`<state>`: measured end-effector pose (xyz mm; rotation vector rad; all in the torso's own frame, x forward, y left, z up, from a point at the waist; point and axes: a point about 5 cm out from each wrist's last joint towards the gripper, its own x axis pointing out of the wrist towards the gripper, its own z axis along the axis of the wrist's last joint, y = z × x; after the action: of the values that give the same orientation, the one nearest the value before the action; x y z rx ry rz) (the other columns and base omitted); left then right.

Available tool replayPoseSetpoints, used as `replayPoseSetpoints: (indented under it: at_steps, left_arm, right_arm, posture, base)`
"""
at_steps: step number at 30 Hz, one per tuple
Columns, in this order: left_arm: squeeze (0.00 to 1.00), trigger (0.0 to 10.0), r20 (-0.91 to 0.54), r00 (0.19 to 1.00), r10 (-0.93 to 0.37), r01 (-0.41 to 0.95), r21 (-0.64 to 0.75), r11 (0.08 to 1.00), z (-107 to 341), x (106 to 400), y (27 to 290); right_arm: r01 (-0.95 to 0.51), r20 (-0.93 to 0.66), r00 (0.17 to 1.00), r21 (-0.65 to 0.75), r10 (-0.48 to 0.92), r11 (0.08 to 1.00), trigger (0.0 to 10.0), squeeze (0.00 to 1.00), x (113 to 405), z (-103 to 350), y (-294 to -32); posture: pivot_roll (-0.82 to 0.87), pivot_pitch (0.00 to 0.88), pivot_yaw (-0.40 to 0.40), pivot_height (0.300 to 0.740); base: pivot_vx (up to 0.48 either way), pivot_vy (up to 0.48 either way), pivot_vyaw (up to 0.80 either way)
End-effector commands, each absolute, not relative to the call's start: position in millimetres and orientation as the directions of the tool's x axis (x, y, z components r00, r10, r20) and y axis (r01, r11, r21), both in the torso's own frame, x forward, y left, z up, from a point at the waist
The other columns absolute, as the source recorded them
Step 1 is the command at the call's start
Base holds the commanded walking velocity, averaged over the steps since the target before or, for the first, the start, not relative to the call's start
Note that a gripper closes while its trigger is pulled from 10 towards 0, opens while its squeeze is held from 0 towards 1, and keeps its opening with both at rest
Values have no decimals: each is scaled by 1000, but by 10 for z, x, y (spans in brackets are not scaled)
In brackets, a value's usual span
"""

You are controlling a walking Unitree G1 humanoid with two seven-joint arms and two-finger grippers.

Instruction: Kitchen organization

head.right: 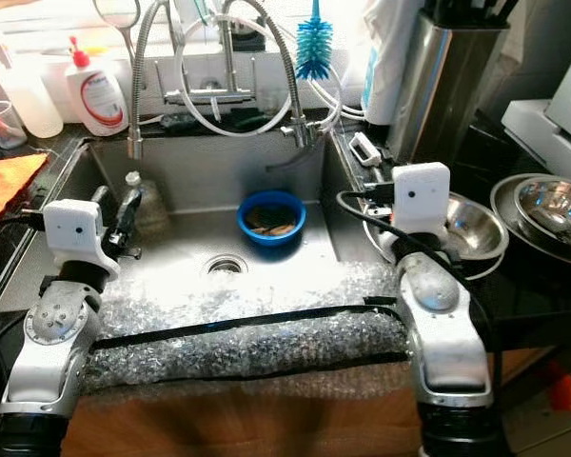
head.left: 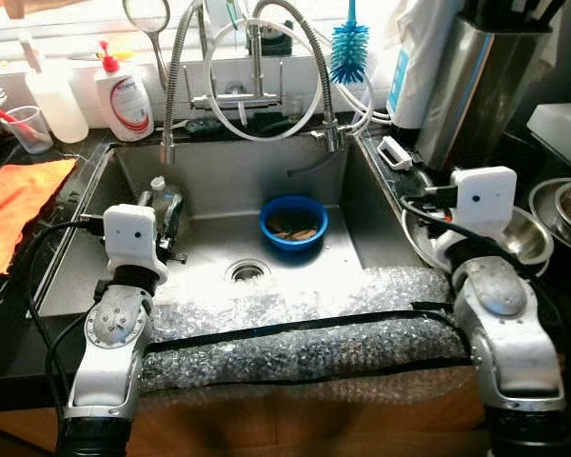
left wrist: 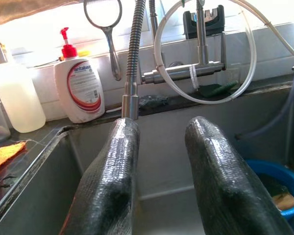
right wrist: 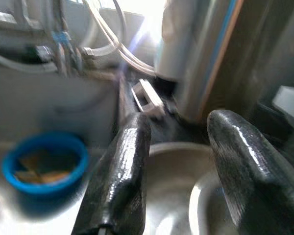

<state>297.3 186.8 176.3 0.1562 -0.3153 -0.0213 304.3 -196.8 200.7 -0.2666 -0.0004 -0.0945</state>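
A blue bowl (head.left: 293, 222) with brownish scraps inside sits on the steel sink's floor (head.left: 362, 257), just behind the drain (head.left: 246, 271). My left gripper (left wrist: 159, 161) is open and empty, held over the sink's left side next to a small clear bottle (head.left: 158, 190) that stands against the left wall. My right gripper (right wrist: 174, 161) is open too, with nothing in it. It hovers over the rim of a steel bowl (head.right: 476, 228) on the counter right of the sink. The blue bowl (right wrist: 44, 164) lies well left of it.
Bubble wrap (head.left: 295, 333) pads the sink's front edge. A faucet with hoses (head.left: 252, 57), a blue brush (head.left: 348, 43), a soap dispenser (head.left: 124, 95) and a clear bottle (head.left: 55, 95) line the back. An orange cloth (head.left: 19, 205) lies left; more steel bowls (head.right: 552, 209) sit right.
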Motion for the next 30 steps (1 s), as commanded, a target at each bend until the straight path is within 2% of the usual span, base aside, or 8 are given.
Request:
replayPoseSetpoints:
  at_steps: [1,2,3,17,18,19,20,30]
  left_arm:
    - [0,10000,321,946,-46,-5,158,987,1801,2999,1869]
    - [0,10000,320,946,-47,-5,157,988,1800,3001,1866]
    - [0,10000,319,946,-49,-2,158,987,1799,3003,1859]
    - [0,10000,305,950,-64,14,164,986,1779,3020,1843]
    - [0,10000,303,951,-67,17,162,987,1774,3022,1836]
    - [0,10000,303,951,-68,19,161,987,1772,3023,1831]
    - [0,10000,302,951,-70,22,159,987,1767,3024,1819]
    - [0,10000,306,950,-69,22,157,987,1768,3029,1816]
  right_arm:
    - [100,3,995,-265,-103,959,10000,557,3049,2108,-2007]
    - [100,-6,994,-266,-105,959,10000,965,3049,2116,-2015]
    - [100,-28,993,-261,-111,960,10000,1000,3050,2125,-2025]
    - [17,-243,965,-305,-95,952,10000,1000,3013,2147,-2016]
    - [8,-256,962,-314,-93,949,10000,98,3007,2133,-2017]
    - [2,-264,960,-320,-91,948,10000,98,3003,2124,-2018]
    - [-1,-280,955,-336,-99,942,10000,0,2995,2117,-2027]
    - [41,-317,931,-399,-180,916,10000,0,2977,2043,-2154]
  posture:
    - [-98,0,30,740]
    - [-98,0,30,740]
    - [-99,0,30,740]
    - [-120,0,19,740]
    - [-119,0,17,740]
    - [-119,0,17,740]
    - [-121,0,15,740]
    - [-119,0,14,740]
  base:
    - [0,0,0]
    - [0,0,0]
    - [0,0,0]
    - [0,0,0]
    - [0,0,0]
    - [0,0,0]
    - [0,0,0]
    - [0,0,0]
